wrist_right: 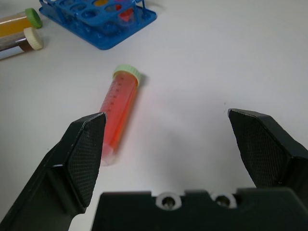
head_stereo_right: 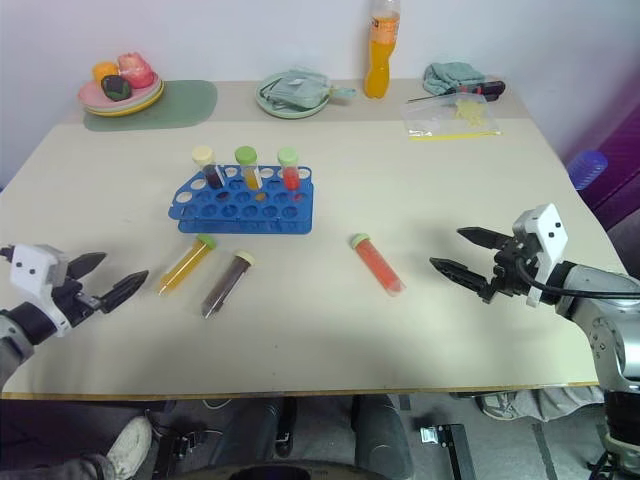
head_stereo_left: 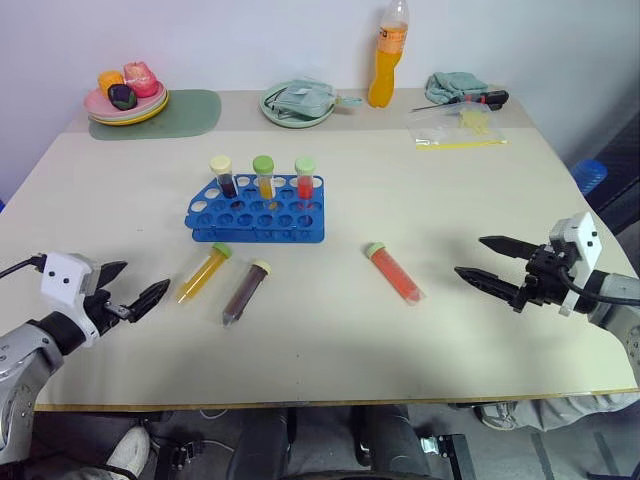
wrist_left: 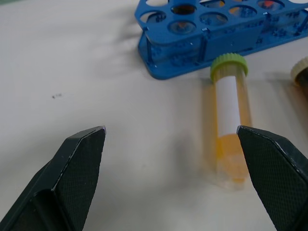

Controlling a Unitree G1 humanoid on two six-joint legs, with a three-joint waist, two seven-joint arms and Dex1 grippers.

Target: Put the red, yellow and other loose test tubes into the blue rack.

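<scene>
The blue rack [head_stereo_left: 256,213] stands mid-table with three capped tubes upright in its back row. Three loose test tubes lie flat in front of it: a yellow one [head_stereo_left: 203,273] with a green cap, a dark purple-brown one [head_stereo_left: 245,292] with a cream cap, and a red one [head_stereo_left: 394,273] with a pale-green cap. My left gripper [head_stereo_left: 132,286] hovers open at the left, just short of the yellow tube [wrist_left: 229,126]. At the right my right gripper [head_stereo_left: 488,262] is open, pointing toward the red tube [wrist_right: 119,109] and apart from it.
Along the far edge stand a tall orange drink bottle [head_stereo_left: 389,56], a pale green plate [head_stereo_left: 297,105] with a cloth, stacked plates with toy food [head_stereo_left: 126,100] on a green mat, a plastic bag [head_stereo_left: 455,128], a screwdriver [head_stereo_left: 470,99] and a rag.
</scene>
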